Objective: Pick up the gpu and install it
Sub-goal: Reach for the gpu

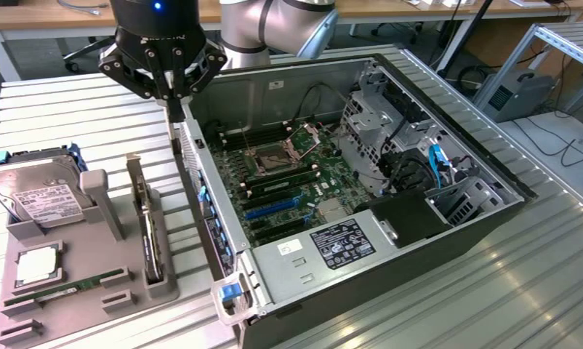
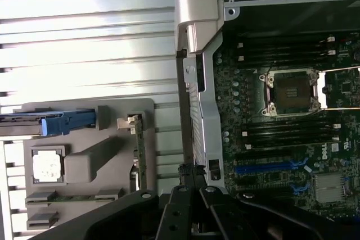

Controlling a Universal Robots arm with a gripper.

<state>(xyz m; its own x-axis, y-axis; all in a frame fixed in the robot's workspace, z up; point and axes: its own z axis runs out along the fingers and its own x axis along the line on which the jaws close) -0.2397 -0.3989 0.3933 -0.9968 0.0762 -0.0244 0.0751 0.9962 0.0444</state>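
One gripper (image 1: 175,109) is hanging in the exterior view's upper left, fingers pressed together on nothing. The gpu (image 1: 148,229) is standing edge-on in the grey holder (image 1: 88,247) below it at lower left, its long axis running down-frame.

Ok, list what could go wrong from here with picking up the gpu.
1. The end effector is shut and hangs by the computer case's side wall, not over the gpu; lowering here could strike the wall.
2. The gpu stands thin edge-on in the grey holder, so an off-centre grip might tilt or jam it.
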